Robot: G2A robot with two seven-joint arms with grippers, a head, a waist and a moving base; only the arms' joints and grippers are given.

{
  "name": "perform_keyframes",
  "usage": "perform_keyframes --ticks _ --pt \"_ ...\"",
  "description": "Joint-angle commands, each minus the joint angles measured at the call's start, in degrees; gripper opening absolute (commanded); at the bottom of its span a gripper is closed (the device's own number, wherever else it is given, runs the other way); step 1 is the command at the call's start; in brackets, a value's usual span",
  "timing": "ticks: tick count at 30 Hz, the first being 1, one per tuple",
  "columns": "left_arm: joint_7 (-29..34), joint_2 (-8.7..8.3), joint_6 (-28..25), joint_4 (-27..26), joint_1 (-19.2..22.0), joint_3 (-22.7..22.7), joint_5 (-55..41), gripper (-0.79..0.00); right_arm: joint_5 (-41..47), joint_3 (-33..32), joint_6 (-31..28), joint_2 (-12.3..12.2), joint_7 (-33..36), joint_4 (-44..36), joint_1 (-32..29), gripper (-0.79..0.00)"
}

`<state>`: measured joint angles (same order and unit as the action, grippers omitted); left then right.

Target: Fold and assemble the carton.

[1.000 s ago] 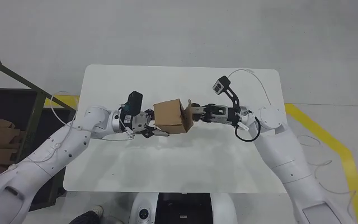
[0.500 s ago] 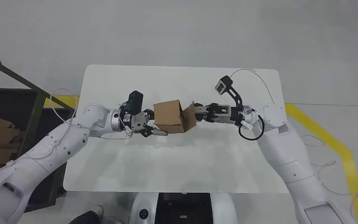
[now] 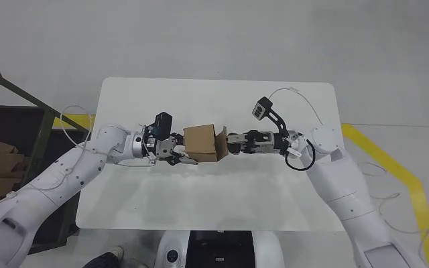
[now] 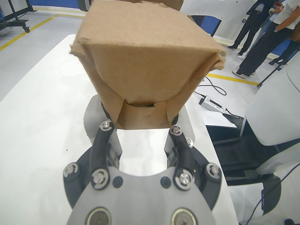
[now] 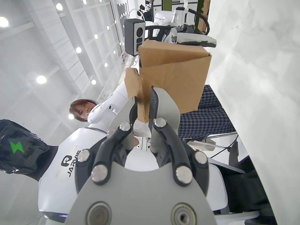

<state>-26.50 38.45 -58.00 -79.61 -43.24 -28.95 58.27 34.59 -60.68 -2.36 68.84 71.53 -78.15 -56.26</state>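
Above the white worktop (image 3: 268,194), mid-span: left gripper (image 3: 179,152) clamped on one end of the carton (image 3: 201,141). The carton is brown, held off the surface, contents not discernible. Right gripper (image 3: 226,143) is slightly open at its open end flap (image 5: 133,87).

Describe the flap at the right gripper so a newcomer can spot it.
Over the middle of the white table, the left gripper holds a brown carton by its closed end. The flap is the loose panel at the opposite end, at the fingertips of the part-open right gripper; unlike the flat faces, it juts outward with a ragged edge.
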Motion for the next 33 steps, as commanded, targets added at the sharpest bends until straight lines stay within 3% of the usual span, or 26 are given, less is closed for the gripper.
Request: perform_keyframes --ticks 1,10,14,33 --pt "-0.03 0.03 0.00 0.02 -0.03 -0.10 0.31 -0.453 0.05 0.15 -0.02 0.02 0.12 0.19 0.14 -0.668" --pt "0.37 0.40 0.00 0.37 -0.07 -0.28 0.86 -0.456 -0.86 0.66 0.38 -0.03 0.45 0.71 0.82 -0.625" --pt "0.59 0.64 0.00 0.64 -0.04 -0.18 0.95 -0.456 -1.24 0.91 0.69 -0.06 0.59 0.72 1.01 -0.536" --pt "0.21 1.41 0.00 1.42 -0.04 -0.57 1.44 -0.456 -3.92 1.85 1.92 -0.31 0.38 0.66 1.90 -0.631"
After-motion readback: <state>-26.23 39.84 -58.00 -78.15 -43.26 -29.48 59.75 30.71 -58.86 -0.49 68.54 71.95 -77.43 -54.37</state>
